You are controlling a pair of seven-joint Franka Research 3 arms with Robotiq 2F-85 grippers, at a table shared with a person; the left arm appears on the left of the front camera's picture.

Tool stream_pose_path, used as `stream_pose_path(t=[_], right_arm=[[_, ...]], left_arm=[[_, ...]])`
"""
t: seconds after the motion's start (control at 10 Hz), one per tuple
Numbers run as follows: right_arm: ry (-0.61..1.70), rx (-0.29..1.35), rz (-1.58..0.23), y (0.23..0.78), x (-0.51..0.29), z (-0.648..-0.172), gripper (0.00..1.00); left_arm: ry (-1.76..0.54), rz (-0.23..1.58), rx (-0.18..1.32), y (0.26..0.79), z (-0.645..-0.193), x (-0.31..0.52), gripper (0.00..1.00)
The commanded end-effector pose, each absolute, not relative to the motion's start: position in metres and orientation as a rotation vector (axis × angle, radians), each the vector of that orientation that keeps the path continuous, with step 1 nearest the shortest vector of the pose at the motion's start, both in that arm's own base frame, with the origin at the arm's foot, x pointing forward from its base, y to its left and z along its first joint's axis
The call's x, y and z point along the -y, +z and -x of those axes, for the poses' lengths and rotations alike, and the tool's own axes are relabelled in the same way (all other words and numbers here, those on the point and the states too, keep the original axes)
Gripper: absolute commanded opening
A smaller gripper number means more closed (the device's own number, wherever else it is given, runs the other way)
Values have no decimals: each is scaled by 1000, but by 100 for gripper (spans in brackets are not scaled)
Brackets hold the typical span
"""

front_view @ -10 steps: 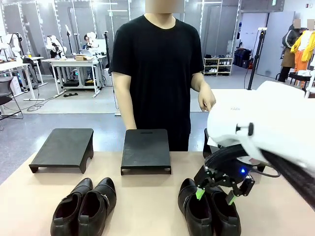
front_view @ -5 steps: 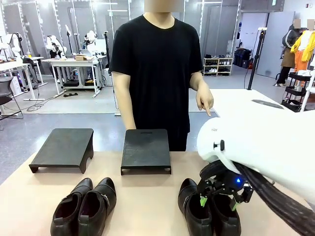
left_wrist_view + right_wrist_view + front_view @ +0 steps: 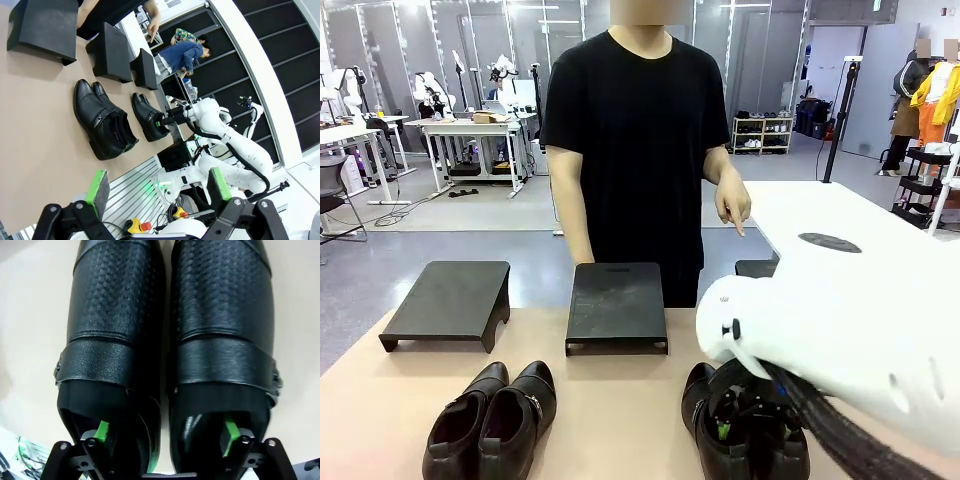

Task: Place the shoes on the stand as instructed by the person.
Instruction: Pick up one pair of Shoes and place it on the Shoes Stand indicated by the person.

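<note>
The right tool [image 3: 166, 431] straddles the lower-right pair [image 3: 703, 402], a finger inside each shoe, toes up-frame; grip unclear. The left tool [image 3: 159, 182] stands spread.

Shoes [image 3: 117, 315]: no brand, size or lettering can be read on the leather.
Stands [image 3: 616, 300]: no label or number can be read.
Right arm's white shell [image 3: 850, 330]: no marking can be read.
Room behind the table: any print there is too small to read.
</note>
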State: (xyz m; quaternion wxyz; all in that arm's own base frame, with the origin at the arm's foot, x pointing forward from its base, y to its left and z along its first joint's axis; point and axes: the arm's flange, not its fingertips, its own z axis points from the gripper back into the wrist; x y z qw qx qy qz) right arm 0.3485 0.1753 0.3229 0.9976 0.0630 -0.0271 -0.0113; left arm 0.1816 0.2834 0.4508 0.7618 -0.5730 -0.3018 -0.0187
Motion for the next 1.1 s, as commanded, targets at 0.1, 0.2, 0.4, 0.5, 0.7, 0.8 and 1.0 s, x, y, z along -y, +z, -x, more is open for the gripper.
stream_pose_path(t=[0.1,0.2,0.4,0.5,0.7,0.8,1.0], right_arm=[[-1,62,-85,300,-175,-337,33],[-3,61,-80,301,-176,-337,0],[-3,53,-80,304,-179,-335,0],[0,54,-75,304,-181,-335,0],[1,53,-69,304,-182,-336,0],[1,53,-70,307,-183,-335,0],[16,55,-69,316,-187,-334,0]], left_arm=[[-48,1252,664,452,-181,-284,100],[-48,1252,664,452,-181,-284,100],[-48,1252,664,452,-181,-284,100],[-48,1252,664,452,-181,-284,100],[-48,1252,664,452,-181,-284,100],[-48,1252,664,452,-181,-284,100],[-48,1252,664,452,-181,-284,100]])
